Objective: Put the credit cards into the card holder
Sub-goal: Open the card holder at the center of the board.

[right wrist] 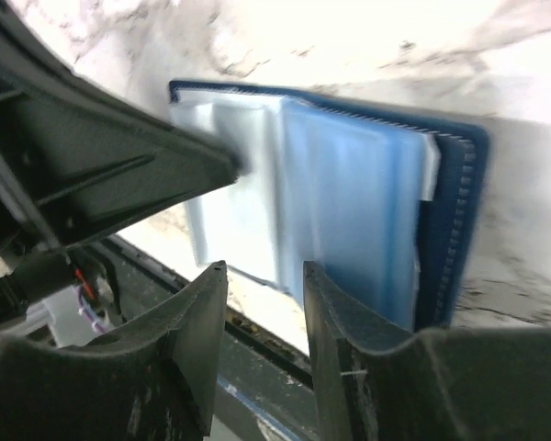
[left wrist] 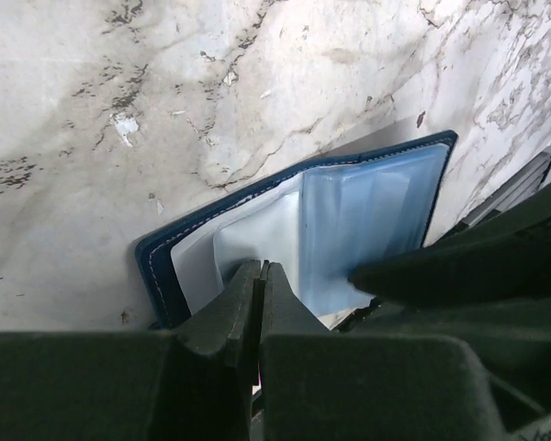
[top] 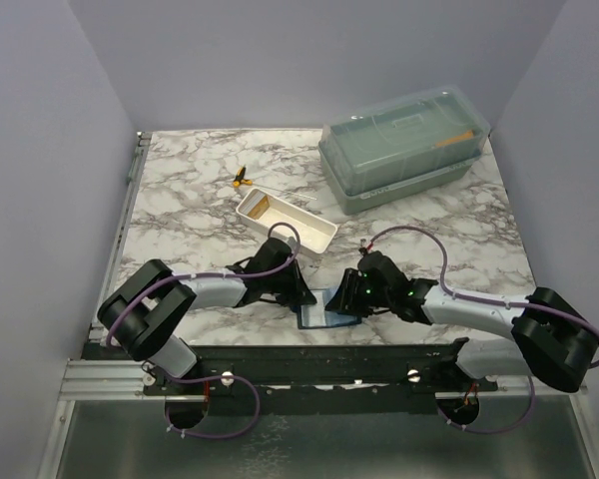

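Overhead arms half-hide card holder [top: 319, 312]; wrist views: open, left pincer [left wrist: 260, 268] clenched, right pincer [right wrist: 264, 276] released.

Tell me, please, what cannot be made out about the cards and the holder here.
- Top view: both arms hide most of the card holder.
- Top view: credit cards in the white tray: too small to count.
- Left wrist: whether the shut left jaws pinch a sleeve; their tips hide it.
- Right wrist: pockets blurred; contents unclear.
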Robot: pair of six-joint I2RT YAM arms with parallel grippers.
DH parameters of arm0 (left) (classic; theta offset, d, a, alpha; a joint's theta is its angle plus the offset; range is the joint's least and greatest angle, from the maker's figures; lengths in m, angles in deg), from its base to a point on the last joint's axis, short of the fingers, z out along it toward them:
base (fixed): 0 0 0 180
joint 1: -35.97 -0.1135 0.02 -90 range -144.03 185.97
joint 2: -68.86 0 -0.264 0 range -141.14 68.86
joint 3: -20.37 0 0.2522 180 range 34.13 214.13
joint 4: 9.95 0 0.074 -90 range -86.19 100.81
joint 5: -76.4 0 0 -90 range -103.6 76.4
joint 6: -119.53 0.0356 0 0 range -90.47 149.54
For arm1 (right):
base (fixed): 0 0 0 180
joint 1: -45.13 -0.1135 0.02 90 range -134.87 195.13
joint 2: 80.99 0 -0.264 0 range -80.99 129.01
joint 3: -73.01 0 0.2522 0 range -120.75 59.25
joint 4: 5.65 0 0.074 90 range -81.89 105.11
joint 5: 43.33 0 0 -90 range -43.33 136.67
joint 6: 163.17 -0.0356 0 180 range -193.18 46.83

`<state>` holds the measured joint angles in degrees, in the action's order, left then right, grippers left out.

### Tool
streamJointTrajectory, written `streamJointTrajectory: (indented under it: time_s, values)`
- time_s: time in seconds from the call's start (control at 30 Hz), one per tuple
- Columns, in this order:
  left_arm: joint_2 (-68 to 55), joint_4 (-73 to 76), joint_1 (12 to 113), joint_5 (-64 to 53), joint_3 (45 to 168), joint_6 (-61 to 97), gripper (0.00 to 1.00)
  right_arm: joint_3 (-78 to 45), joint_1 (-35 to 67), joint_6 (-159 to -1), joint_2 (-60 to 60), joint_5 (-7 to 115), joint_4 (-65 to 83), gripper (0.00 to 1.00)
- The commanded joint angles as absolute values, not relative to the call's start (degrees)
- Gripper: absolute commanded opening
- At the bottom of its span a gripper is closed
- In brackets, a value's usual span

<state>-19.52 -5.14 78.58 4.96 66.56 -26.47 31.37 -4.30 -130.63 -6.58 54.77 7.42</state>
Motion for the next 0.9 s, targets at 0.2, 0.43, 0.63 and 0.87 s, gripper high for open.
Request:
streamJointTrajectory:
  time_s: [0.2, 0.43, 0.63, 0.87]
  values:
    - [-20.8, 3.7, 78.7, -5.0, 66.7, -21.2, 0.00, 40.6, 1.0, -131.6, -8.0, 47.2, 10.1, 0.25]
    - [-23.4, 6.0, 77.8, -6.2, 69.4, -19.2, 0.00, 34.2, 1.0, -129.0, -6.9, 40.5, 20.7, 0.25]
    - [-23.3, 6.5, 77.7, -3.6, 71.0, -18.6, 0.00, 25.1, 0.9, -126.3, -5.6, 38.0, 35.1, 0.31]
    - [-22.5, 6.2, 77.7, -1.3, 70.8, -18.7, 0.00, 20.0, -1.1, -123.0, -2.8, 37.0, 38.6, 0.53]
